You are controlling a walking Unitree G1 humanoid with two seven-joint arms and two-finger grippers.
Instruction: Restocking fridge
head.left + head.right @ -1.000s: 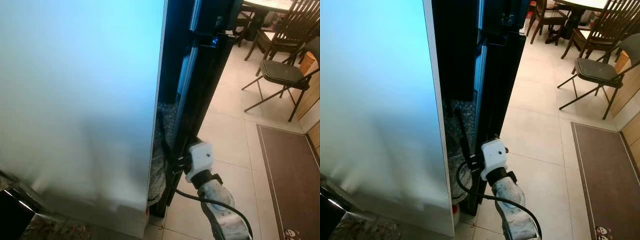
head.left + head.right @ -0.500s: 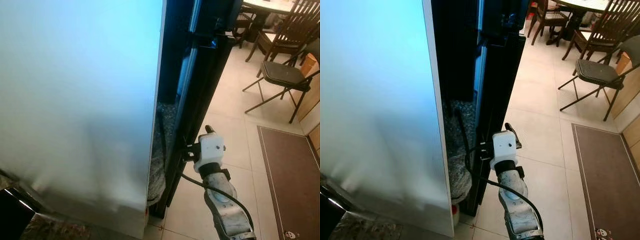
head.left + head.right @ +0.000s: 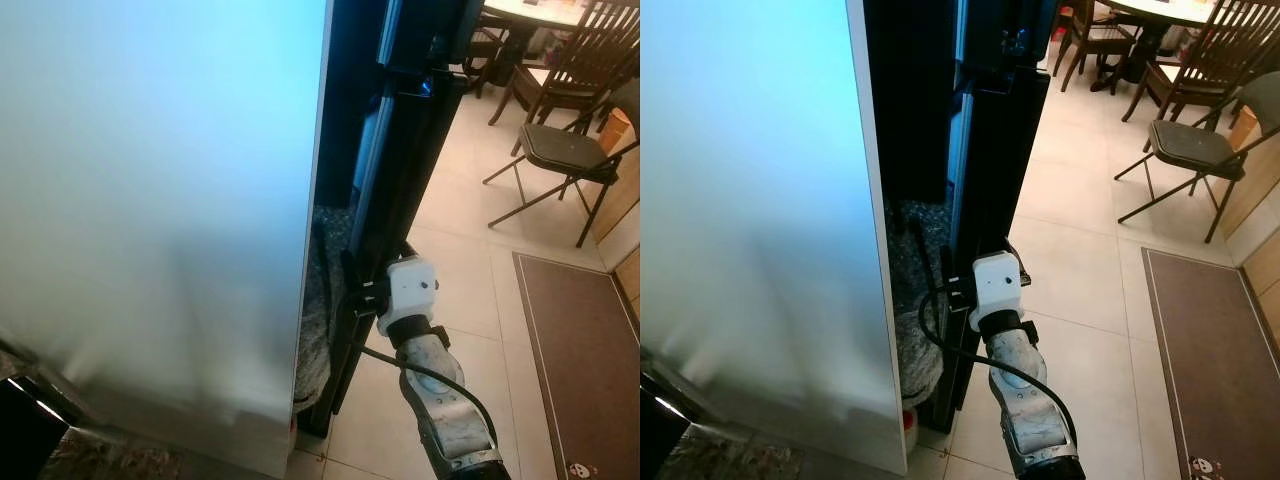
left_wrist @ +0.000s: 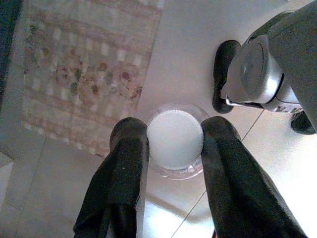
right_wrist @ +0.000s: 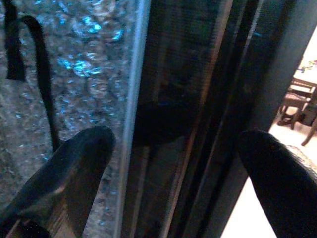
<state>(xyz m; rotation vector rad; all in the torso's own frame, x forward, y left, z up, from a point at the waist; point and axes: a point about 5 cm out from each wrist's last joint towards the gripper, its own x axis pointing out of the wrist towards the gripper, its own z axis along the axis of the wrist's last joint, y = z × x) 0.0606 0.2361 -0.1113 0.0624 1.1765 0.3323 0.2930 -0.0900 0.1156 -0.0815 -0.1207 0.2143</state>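
My right gripper (image 5: 173,163) sits low against the edge of the black fridge door (image 3: 990,150), its white wrist housing (image 3: 997,287) pressed close to that dark edge, and my right fingers (image 5: 74,168) stand wide apart, one on each side of the door's edge, so that the edge runs up between them without my being able to tell whether either pad touches it. Past that edge, in the narrow gap beside the pale fridge side panel (image 3: 150,200), I see a crinkled, bubbly grey bag (image 5: 74,64) with a thin black strap hanging down in front of it. My left gripper (image 4: 173,148) hangs down over the tiled floor (image 4: 74,188), and my left fingers (image 4: 124,168) are clamped on a clear round container with a white lid (image 4: 175,140), one finger on each side of it. Off to one side of it lies a patterned rug (image 4: 84,69), and my own foot (image 4: 225,69) stands near it. Off to my right across the tiles stand a folding chair (image 3: 1195,150), wooden dining chairs around a table (image 3: 1160,12), and a brown mat (image 3: 1220,350).
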